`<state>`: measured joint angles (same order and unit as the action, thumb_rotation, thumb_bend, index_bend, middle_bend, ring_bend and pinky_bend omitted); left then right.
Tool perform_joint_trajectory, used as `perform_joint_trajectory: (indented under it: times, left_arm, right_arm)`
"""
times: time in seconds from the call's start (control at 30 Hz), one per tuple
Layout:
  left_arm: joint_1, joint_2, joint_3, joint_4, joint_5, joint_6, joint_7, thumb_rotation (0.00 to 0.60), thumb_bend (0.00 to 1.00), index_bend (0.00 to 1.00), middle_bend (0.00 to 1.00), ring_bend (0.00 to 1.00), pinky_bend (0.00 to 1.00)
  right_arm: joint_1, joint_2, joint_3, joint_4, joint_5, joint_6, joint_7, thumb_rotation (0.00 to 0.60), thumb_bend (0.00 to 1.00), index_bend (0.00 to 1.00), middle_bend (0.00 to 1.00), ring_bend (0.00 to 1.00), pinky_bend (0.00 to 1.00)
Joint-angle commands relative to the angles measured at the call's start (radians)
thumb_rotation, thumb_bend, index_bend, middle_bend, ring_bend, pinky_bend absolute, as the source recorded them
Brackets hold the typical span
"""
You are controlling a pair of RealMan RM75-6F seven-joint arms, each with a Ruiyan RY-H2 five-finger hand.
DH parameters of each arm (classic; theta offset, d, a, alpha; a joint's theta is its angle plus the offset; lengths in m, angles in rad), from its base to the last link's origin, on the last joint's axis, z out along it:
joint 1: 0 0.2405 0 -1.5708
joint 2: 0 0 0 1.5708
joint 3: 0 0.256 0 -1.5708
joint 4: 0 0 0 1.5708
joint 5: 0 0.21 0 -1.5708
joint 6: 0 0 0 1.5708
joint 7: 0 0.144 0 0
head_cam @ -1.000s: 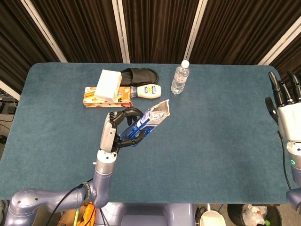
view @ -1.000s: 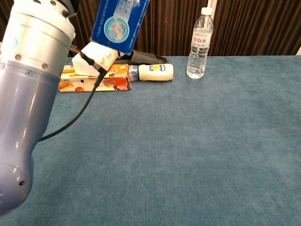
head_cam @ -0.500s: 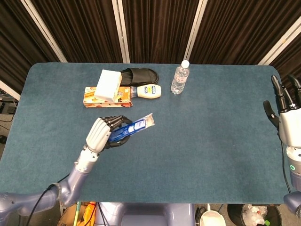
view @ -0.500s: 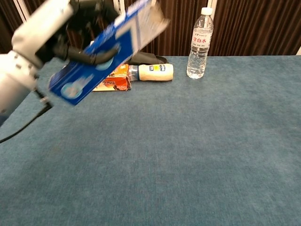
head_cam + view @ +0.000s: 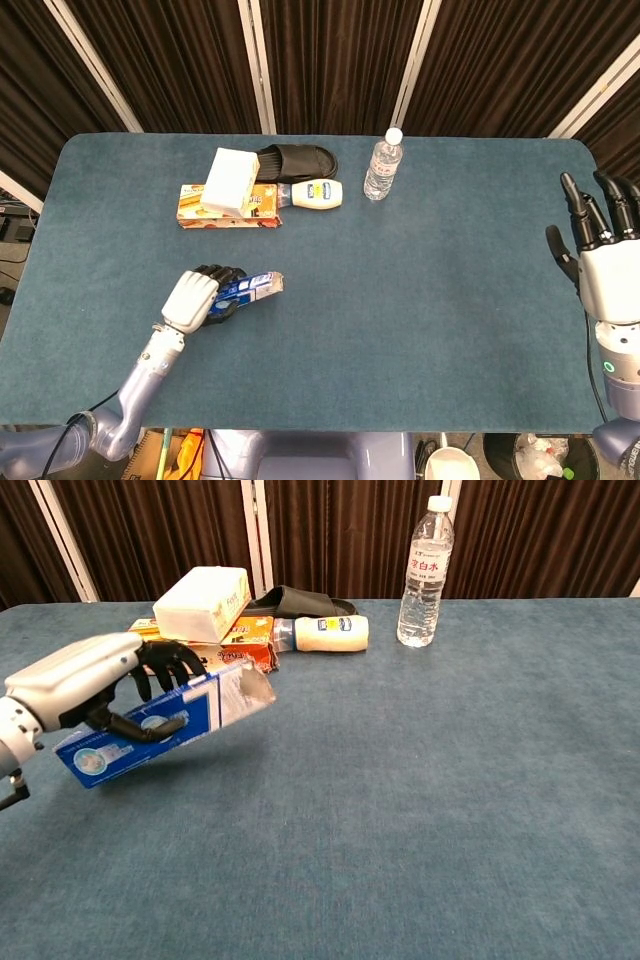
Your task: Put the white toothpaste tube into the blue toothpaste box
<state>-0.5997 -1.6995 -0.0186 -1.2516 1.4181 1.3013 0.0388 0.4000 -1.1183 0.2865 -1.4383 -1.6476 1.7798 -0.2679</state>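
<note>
The left hand [image 5: 192,297] gripped the blue toothpaste box [image 5: 160,725], its fingers wrapped mid-length; the light, crushable carton wanted gentle holding. The right hand [image 5: 600,262] stood open at three o'clock.

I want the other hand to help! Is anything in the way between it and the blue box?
Nothing visible. Only bare table lies between the right hand and the blue toothpaste box, which the left hand holds.
</note>
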Motion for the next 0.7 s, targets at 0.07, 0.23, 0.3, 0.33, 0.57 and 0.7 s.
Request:
perform_joint_trajectory:
  times: [0.07, 0.23, 0.3, 0.33, 0.57, 0.7]
  left_arm:
    - [0.032, 0.052, -0.003, -0.092, -0.070, -0.048, 0.092, 0.600, 0.26, 0.14, 0.16, 0.14, 0.13]
    - [0.060, 0.112, -0.020, -0.191, -0.080, -0.015, 0.118, 0.600, 0.26, 0.12, 0.12, 0.13, 0.12]
    - [0.075, 0.138, -0.023, -0.223, -0.070, 0.009, 0.117, 0.600, 0.26, 0.11, 0.12, 0.13, 0.12]
    - [0.084, 0.152, -0.022, -0.237, -0.063, 0.023, 0.113, 0.600, 0.26, 0.11, 0.12, 0.13, 0.12]
    - [0.171, 0.291, 0.057, -0.318, 0.043, 0.132, 0.100, 0.600, 0.26, 0.10, 0.12, 0.12, 0.12]
    - [0.239, 0.381, 0.128, -0.346, 0.122, 0.206, 0.084, 0.600, 0.20, 0.08, 0.08, 0.09, 0.09]
  right_arm:
    - [-0.008, -0.009, -0.011, -0.004, -0.001, -0.006, -0.002, 0.600, 0.32, 0.05, 0.45, 0.22, 0.27]
    - [-0.036, -0.020, -0.038, -0.020, 0.008, -0.013, 0.002, 0.600, 0.32, 0.05, 0.44, 0.22, 0.23]
    - [-0.055, -0.027, -0.053, -0.029, 0.017, -0.016, 0.007, 0.600, 0.32, 0.05, 0.43, 0.21, 0.22]
    - [-0.068, -0.030, -0.065, -0.038, 0.027, -0.022, 0.013, 0.600, 0.32, 0.05, 0.43, 0.21, 0.22]
    - [-0.176, -0.052, -0.166, -0.075, 0.064, -0.032, 0.034, 0.600, 0.32, 0.03, 0.31, 0.09, 0.16]
    - [-0.259, -0.071, -0.241, -0.089, 0.099, -0.041, 0.068, 0.600, 0.32, 0.00, 0.20, 0.01, 0.06]
